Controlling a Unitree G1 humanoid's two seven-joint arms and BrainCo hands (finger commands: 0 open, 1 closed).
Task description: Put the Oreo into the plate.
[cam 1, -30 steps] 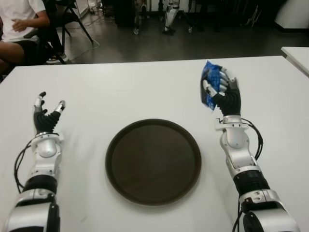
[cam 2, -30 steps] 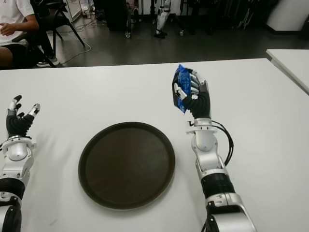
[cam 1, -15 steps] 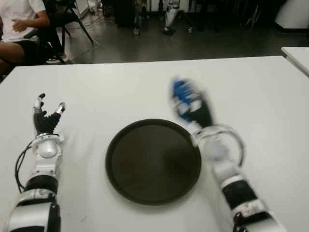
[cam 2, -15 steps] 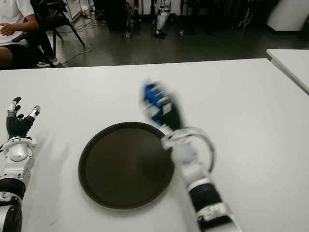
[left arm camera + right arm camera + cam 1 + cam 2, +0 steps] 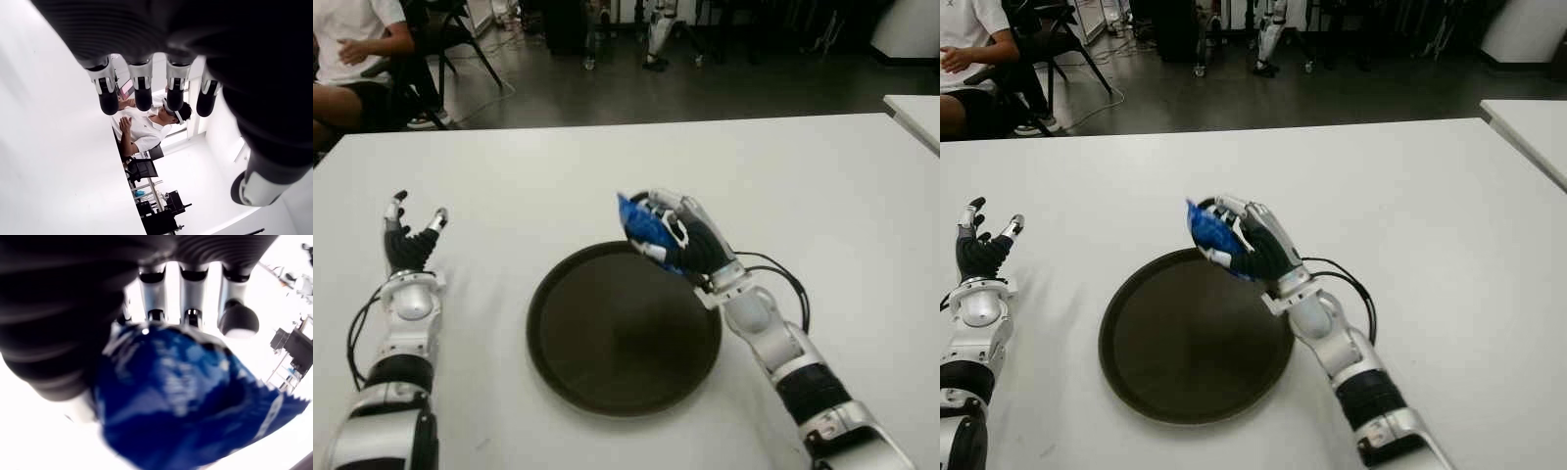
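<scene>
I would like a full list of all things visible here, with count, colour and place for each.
Oreo packet: one, blue, held above the far rim of the plate.
Plate: one, dark brown, round, on the table between the arms.
Table: one, white, under everything.
Second table: one, white, far right edge.
Person: one, white shirt, seated far left.
Chair: one, black, beside the person.
Right robot hand: one, black and silver, shut on the packet.
Left robot hand: one, black and silver, left of the plate, fingers spread.

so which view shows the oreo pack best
The right wrist view: the blue Oreo pack fills it, gripped by the right hand. Both eye views show it smaller, over the plate's far rim. The left wrist view misses it.
</scene>
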